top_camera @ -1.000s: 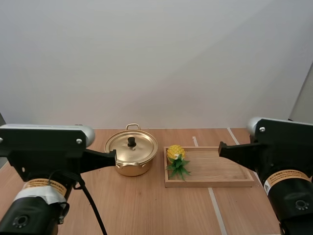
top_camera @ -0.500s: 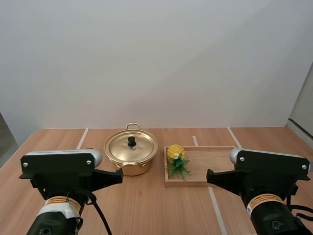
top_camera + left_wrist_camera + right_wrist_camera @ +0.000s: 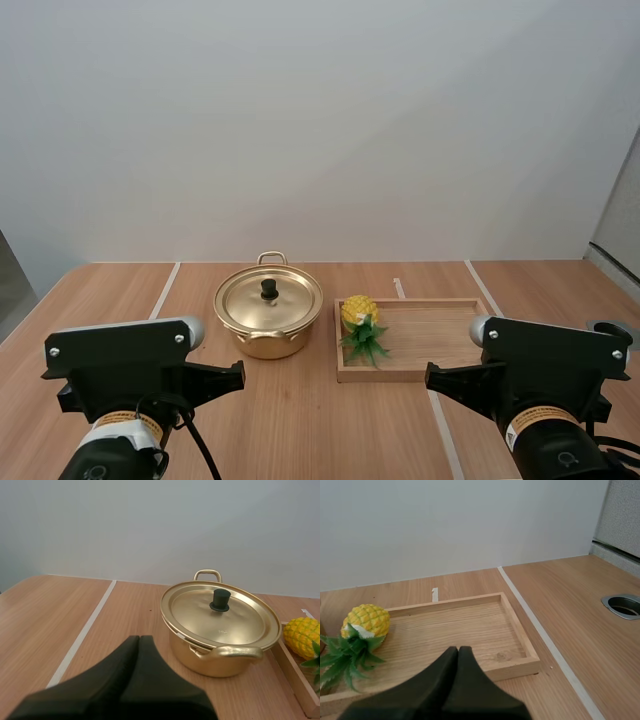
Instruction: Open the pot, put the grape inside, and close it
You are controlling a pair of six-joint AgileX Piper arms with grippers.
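A: At far left, saw left gripper [image 3: 139, 638], black fingers pressed together, empty.
B: Past it, found shiny round gold pot [image 3: 266, 343], lid [image 3: 288, 300] on, unblocked.
A: Further right, spotted bumpy yellow pineapple [image 3: 358, 310] at left end of wooden tray [image 3: 440, 345].
B: Ended at right gripper [image 3: 458, 649], fingers likewise together, empty.

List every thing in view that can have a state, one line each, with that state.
Pot: upright, closed.
Lid: seated on the pot.
Pineapple: lying on its side in the tray.
Tray: flat, holding the pineapple.
Left tool: shut, empty.
Right tool: shut, empty.
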